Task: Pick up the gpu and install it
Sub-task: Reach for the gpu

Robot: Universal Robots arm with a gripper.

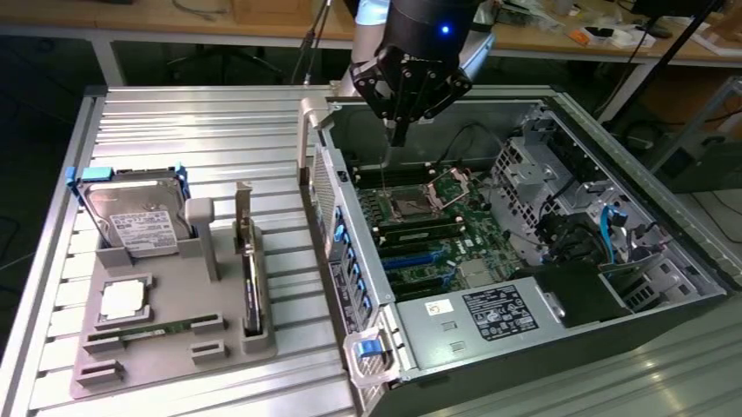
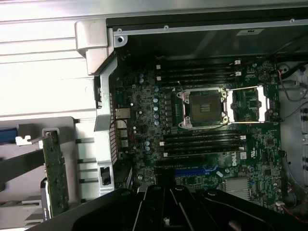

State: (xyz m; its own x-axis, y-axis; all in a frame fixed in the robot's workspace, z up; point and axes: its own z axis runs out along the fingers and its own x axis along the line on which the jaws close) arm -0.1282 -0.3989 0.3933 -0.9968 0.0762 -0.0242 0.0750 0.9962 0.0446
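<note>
You're looking at a ribbed metal table (image 1: 208, 122) with an open computer case (image 1: 330, 182) lying on it, its motherboard (image 1: 447, 239) facing up. Your claw (image 1: 398, 135) hangs over the far end of the case, above the board near the processor socket (image 1: 414, 207), fingers pressed together. The graphics card (image 1: 247, 261) is well apart from it. It stands on edge in a slot of the grey holder (image 1: 174, 347) on the exterior view's left of the case, metal bracket uppermost. The same holder carries a hard drive (image 1: 137, 217) propped upright, a processor chip (image 1: 122, 300) and a memory stick (image 1: 156, 330) lying flat.
</note>
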